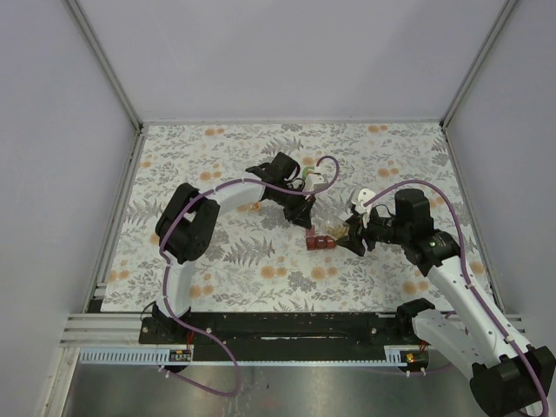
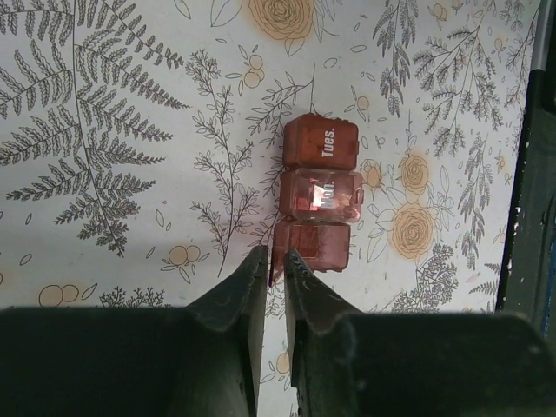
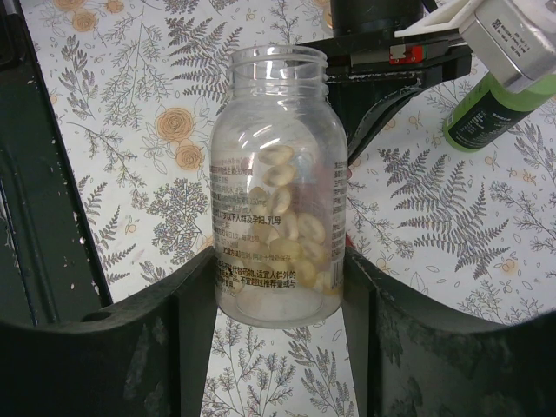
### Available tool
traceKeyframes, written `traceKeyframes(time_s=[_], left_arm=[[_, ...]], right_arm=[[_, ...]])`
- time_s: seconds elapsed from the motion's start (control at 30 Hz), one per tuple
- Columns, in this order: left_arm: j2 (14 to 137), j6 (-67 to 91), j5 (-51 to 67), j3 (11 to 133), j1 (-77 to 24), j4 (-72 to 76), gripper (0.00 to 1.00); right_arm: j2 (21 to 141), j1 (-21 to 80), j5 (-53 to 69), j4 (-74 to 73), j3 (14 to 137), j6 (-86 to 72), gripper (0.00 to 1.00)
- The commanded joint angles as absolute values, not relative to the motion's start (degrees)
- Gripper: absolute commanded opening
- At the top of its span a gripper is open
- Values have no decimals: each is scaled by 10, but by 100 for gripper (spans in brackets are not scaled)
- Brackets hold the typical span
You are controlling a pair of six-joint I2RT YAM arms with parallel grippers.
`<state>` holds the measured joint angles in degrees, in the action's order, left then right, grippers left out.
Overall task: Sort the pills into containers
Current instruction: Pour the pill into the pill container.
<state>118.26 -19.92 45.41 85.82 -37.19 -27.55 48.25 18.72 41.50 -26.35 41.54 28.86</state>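
White walls (image 1: 287, 52) close round a table spread with a fern-and-flower cloth (image 2: 104, 130). Mid-cloth lies the red pill box (image 2: 320, 195), three lidded cells in a row, set between the two arms where either can reach it. The left claw (image 2: 276, 263) has its fingers almost together, nipping a thin red edge at the nearest cell, likely to hold that lid open. The right claw (image 3: 278, 291) is clamped on an uncapped clear bottle (image 3: 276, 130), kept close by the box, probably for pouring. The pills (image 3: 291, 230) sit inside it. A green bottle (image 3: 486, 113) rests on the cloth beyond.
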Motion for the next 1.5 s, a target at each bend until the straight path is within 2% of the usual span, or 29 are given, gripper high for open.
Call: traceKeyframes(time_s=[0.0,0.23,0.7,1.0,1.47], left_arm=[[1185,-207,461,886,-373,-273,15],[1185,-213,467,891,-373,-287,0],[1179,-257,477,921,-360,-345,0],[1209,-316,488,959,-338,-414,0],[1247,-326,516,993,-325,-455,0]], right_arm=[[475,184,418,-250,422,294,0],[476,184,418,-250,422,294,0],[484,184,424,-258,421,311,0],[514,184,423,-285,419,363,0],[578,184,421,-340,430,452,0]])
